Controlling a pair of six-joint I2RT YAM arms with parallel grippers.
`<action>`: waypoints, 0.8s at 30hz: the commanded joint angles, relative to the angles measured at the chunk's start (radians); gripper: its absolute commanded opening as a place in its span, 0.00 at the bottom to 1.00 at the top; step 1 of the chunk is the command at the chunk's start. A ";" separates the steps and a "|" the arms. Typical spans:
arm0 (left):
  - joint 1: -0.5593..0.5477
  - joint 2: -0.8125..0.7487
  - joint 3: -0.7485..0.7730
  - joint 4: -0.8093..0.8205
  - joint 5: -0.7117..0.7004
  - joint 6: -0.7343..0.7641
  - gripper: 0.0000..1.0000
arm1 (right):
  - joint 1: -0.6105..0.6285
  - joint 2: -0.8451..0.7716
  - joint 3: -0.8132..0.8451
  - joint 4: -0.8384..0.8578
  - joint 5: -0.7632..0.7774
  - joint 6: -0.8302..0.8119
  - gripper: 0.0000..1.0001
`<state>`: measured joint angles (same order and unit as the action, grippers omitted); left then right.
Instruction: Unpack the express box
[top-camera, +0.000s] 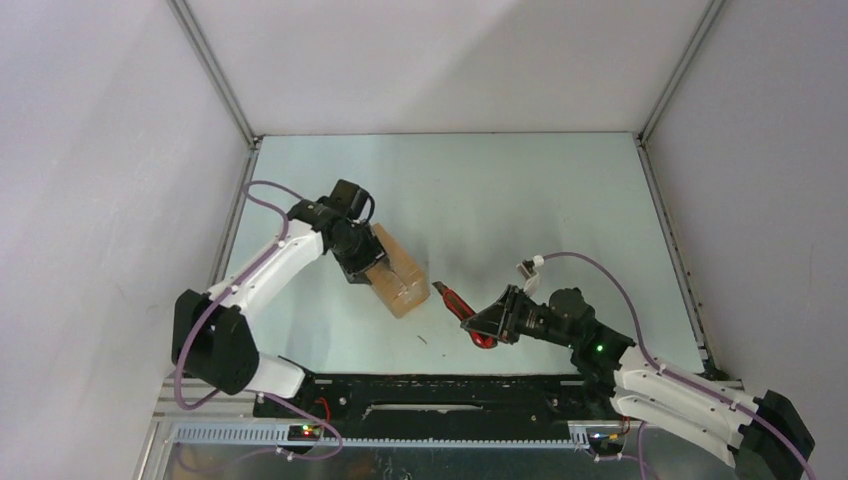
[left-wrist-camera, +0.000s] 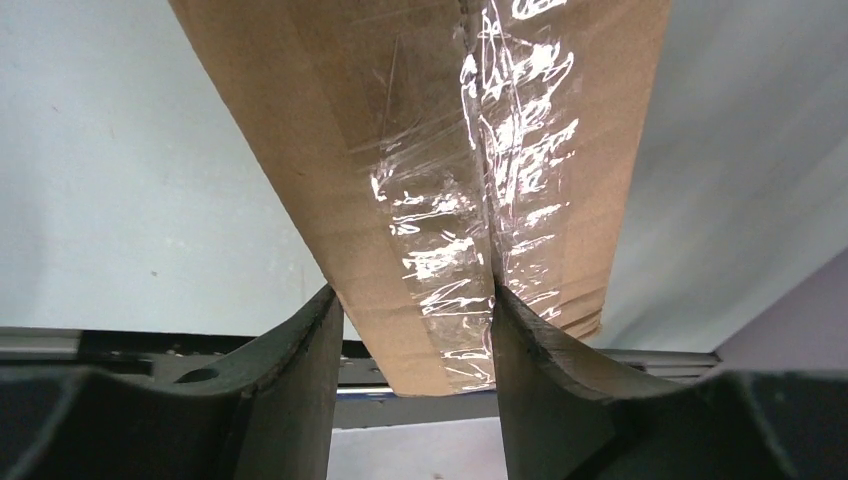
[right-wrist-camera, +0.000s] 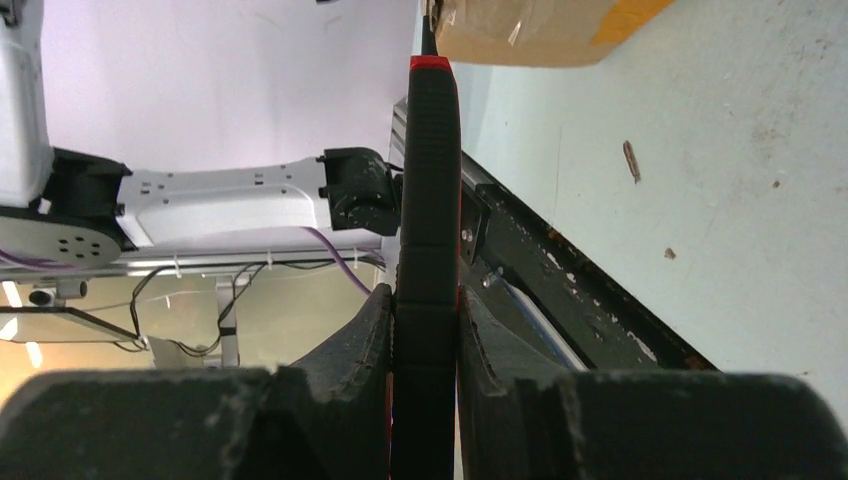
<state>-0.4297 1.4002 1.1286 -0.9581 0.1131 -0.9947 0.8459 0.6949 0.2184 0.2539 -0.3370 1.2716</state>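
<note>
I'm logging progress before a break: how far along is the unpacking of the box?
Done: the left tool grips the box, and the right tool is shut on the knife. In hand: the knife points at the box's end and is close to it, though I cannot tell if it touches. Left: the tape is slit along the seam, the flaps are closed, and nothing has come out.

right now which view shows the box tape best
Left wrist: the express box fills it, clear tape glinting along its seam. Top view shows the box small; right wrist only a corner beyond the knife.
</note>
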 joint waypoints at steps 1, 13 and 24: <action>0.001 0.023 0.107 -0.029 -0.006 0.193 0.00 | 0.003 -0.074 0.010 -0.108 -0.005 -0.055 0.00; -0.045 -0.016 0.229 -0.094 -0.063 0.318 0.93 | -0.104 0.133 0.125 -0.166 0.049 -0.207 0.00; 0.186 -0.127 0.058 -0.070 -0.200 0.102 0.82 | -0.092 0.315 0.210 -0.101 0.096 -0.249 0.00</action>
<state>-0.3649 1.3624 1.2778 -1.0252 0.0341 -0.7647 0.7425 0.9829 0.3496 0.0910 -0.2905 1.0634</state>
